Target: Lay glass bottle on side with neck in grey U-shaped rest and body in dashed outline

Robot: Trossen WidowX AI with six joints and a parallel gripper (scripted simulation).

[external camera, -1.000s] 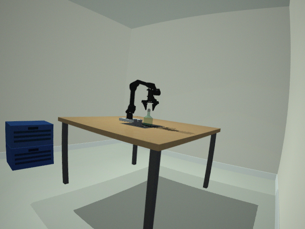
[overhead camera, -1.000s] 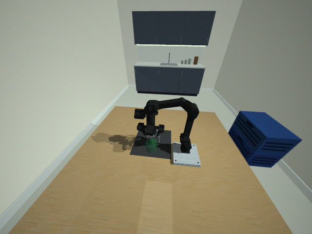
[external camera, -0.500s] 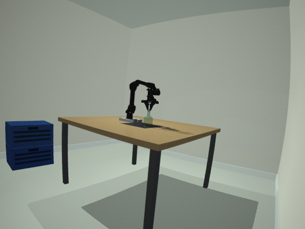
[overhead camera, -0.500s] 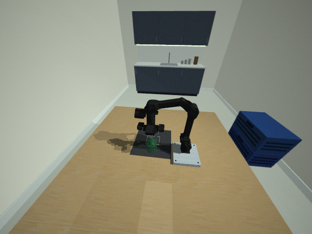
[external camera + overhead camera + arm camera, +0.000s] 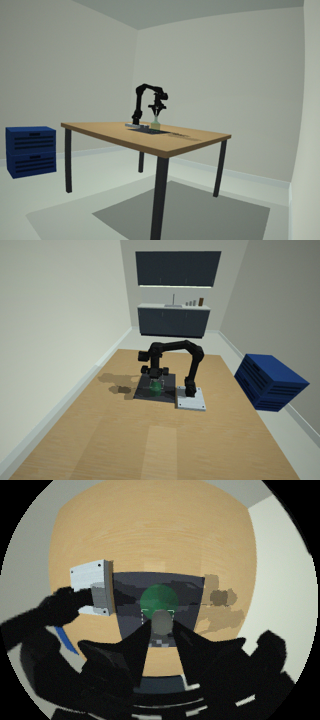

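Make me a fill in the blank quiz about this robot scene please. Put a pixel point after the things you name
1. The green glass bottle (image 5: 155, 389) (image 5: 155, 126) (image 5: 159, 597) stands ____, not on its side.
2. The black parallel-jaw gripper (image 5: 154, 379) (image 5: 156, 115) (image 5: 162, 623) grips the bottle's ____.
3. The stacked cabinet with dark slots (image 5: 271, 369) (image 5: 31, 140) is coloured ____.

Missing words: upright; neck; blue.

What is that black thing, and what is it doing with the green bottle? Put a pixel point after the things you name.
It's a robot arm, bolted to a pale metal plate (image 5: 182, 405) (image 5: 130, 125) (image 5: 85, 575) on a wooden table (image 5: 116, 436) (image 5: 116, 136) (image 5: 150, 535). Its tool (image 5: 155, 380) (image 5: 156, 115) (image 5: 162, 623) works like two fingers, pinching the top of the green glass bottle (image 5: 155, 390) (image 5: 155, 126) (image 5: 159, 597). The bottle stands upright by a dashed outline on a dark mat (image 5: 169, 380) (image 5: 136, 130) (image 5: 187, 585).

One picture looks down from above, one looks from the side of the room, and the round one looks down past the fingers.
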